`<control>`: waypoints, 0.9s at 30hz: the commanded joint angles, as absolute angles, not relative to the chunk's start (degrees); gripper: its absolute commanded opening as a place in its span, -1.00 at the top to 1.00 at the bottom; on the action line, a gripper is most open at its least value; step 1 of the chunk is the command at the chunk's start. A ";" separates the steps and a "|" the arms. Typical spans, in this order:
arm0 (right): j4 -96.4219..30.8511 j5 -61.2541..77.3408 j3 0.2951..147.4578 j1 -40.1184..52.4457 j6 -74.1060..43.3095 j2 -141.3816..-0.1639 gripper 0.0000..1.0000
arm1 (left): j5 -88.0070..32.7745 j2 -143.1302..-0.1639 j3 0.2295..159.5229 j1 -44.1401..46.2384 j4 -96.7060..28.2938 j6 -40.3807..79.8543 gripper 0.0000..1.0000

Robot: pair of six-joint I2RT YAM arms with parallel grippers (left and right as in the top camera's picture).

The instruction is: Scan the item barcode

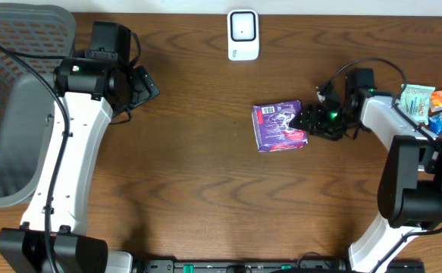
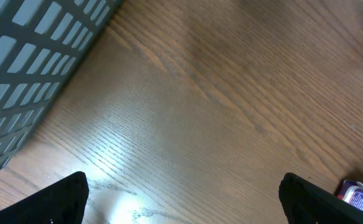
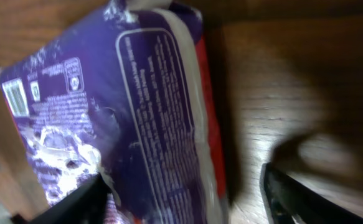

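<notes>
One wood-grain table [image 1: 205, 189]: mesh basket [image 1: 8, 114] upper left, scanner [image 1: 242, 34] top centre, purple packet [image 1: 280, 126] centre-right. Left gripper [image 2: 181, 186] spread wide; right gripper [image 3: 184, 180] parted at packet.

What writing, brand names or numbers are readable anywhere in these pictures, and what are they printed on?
Nothing here reads word for word.
Purple packet: white print in a framed block, too blurred to read.
Barcode on that packet: bars show, digits too small.
White scanner: no legible marking.
Snack packs at the far right: logos too small to read.
</notes>
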State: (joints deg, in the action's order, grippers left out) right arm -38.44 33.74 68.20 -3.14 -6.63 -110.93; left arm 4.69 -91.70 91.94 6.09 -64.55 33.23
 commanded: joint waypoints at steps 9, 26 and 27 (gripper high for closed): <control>-38.44 35.48 69.38 -3.64 -7.57 -108.64 0.98 | 5.41 -91.68 92.14 5.91 -64.93 33.74 -0.96; -55.42 -54.15 79.70 21.47 -24.84 -98.80 0.98 | 5.41 -91.68 92.14 5.89 -64.90 33.71 -0.95; -55.46 -54.54 79.68 22.41 -24.88 -100.22 0.98 | 5.41 -91.68 92.14 5.91 -64.90 33.71 -0.96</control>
